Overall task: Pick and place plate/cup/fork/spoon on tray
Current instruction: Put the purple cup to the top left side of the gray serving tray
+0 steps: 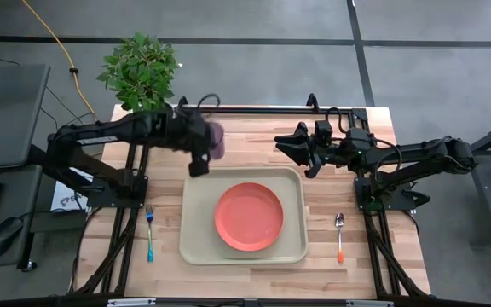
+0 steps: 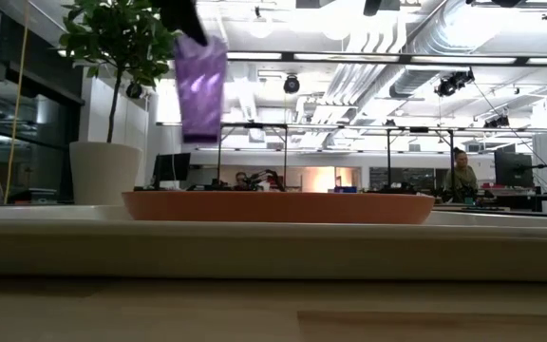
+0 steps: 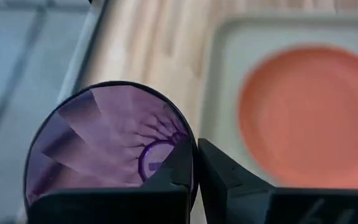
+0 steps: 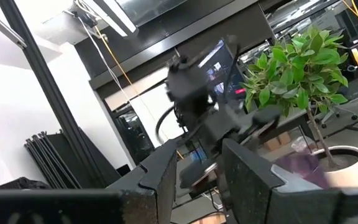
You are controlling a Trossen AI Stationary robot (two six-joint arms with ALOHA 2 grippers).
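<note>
while the plate (image 1: 248, 217) sits on the tray (image 1: 196, 247), left gripper (image 1: 205, 150) pinches the cup (image 1: 216, 141) aloft just beyond its rim; fork (image 1: 149, 232), spoon (image 1: 340, 235) still out, right gripper (image 1: 290, 147) idle, slightly open.

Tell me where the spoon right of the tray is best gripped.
Grip the spoon on its orange handle, coming straight down from above. It lies flat on the table, lengthwise, bowl toward the far edge, apart from the tray. The pincer would probably close best across the narrow handle.

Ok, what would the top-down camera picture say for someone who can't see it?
The left gripper holds the purple cup beside the beige tray, which carries an orange plate. The fork and spoon lie either side.
</note>
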